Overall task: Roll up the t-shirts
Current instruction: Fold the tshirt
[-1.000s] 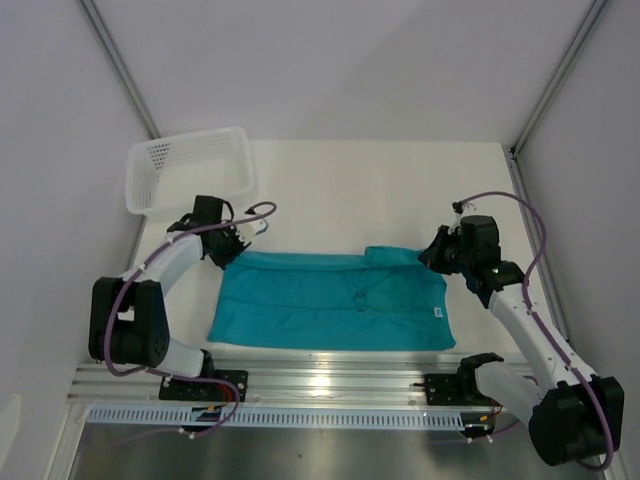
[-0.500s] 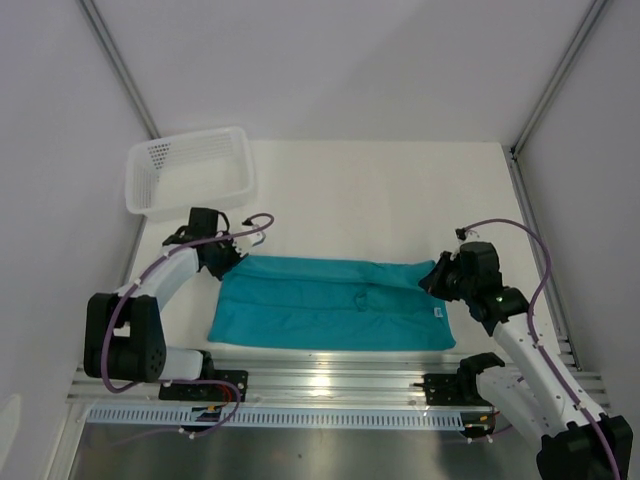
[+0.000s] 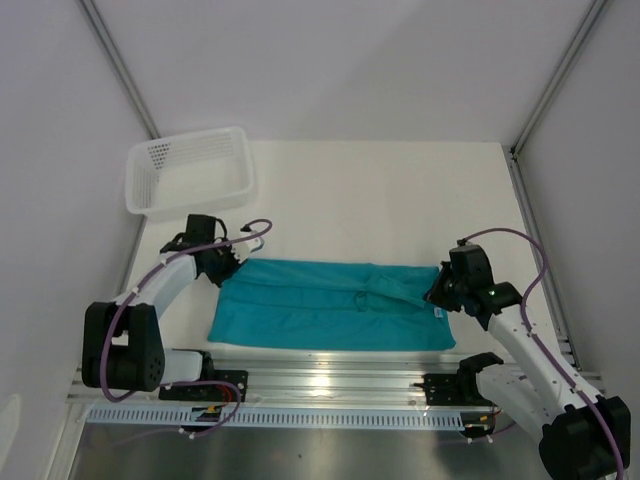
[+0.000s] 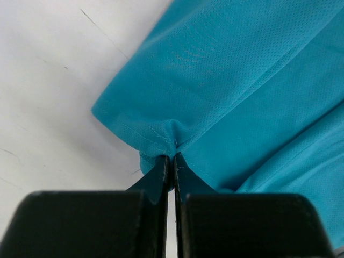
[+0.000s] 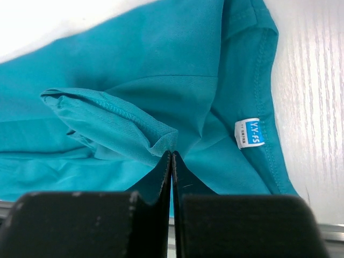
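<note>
The teal t-shirt [image 3: 330, 305] lies as a long folded band across the near part of the table, its far edge doubled over toward me. A small white label [image 3: 437, 312] shows near its right end, also clear in the right wrist view as the label [image 5: 249, 132]. My left gripper [image 3: 226, 270] is shut on the far left corner of the t-shirt [image 4: 215, 91]. My right gripper [image 3: 436, 290] is shut on a folded hem at the far right end of the t-shirt [image 5: 134, 80].
A white plastic mesh basket [image 3: 190, 170] stands at the far left of the table. The metal rail [image 3: 320, 385] with both arm bases runs along the near edge. Grey walls close in on both sides.
Both grippers have pulled the shirt's far edge toward the near side, folding it over. The shirt has become a narrower band. The right arm moved nearer and lower.
</note>
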You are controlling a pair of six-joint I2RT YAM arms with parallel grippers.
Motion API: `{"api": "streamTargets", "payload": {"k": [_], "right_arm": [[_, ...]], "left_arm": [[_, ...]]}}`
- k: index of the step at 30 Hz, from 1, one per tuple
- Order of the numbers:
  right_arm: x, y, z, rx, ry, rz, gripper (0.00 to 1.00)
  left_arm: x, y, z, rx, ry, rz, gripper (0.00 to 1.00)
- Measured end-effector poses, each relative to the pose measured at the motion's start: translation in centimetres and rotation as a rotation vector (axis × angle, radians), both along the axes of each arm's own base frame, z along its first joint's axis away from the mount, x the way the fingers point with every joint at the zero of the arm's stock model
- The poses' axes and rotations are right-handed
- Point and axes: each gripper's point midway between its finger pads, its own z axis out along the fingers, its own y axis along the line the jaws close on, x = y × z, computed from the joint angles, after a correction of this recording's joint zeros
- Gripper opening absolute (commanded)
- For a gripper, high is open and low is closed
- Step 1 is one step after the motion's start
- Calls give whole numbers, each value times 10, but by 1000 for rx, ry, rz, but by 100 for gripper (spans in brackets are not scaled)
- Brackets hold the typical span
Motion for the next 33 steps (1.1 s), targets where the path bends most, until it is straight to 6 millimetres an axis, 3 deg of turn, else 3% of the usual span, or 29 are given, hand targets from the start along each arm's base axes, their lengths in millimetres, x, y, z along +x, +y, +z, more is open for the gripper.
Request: {"api": "streamTargets", "payload": {"k": [8, 19, 23, 26, 27, 30, 33], "right_arm": [[-4, -4, -7, -19, 39, -35, 0], [-10, 2, -8, 4, 62, -53, 0], [-13, 2, -12, 4, 79, -76, 8], [-15, 2, -16, 11, 101, -96, 27], [-16, 2, -18, 12, 113, -102, 39], [-21, 1, -22, 16, 146, -128, 49], [-28, -2, -18, 15, 163, -157, 51]], "left_arm": [[-12, 2, -17, 10, 42, -8, 1], [-10, 4, -25, 19, 53, -7, 2], [-11, 4, -29, 22, 69, -10, 11], [-11, 4, -31, 28, 74, -22, 28], [-12, 5, -31, 29, 75, -25, 40], [-15, 6, -31, 35, 83, -37, 49], [-24, 10, -24, 41, 89, -49, 55]]}}
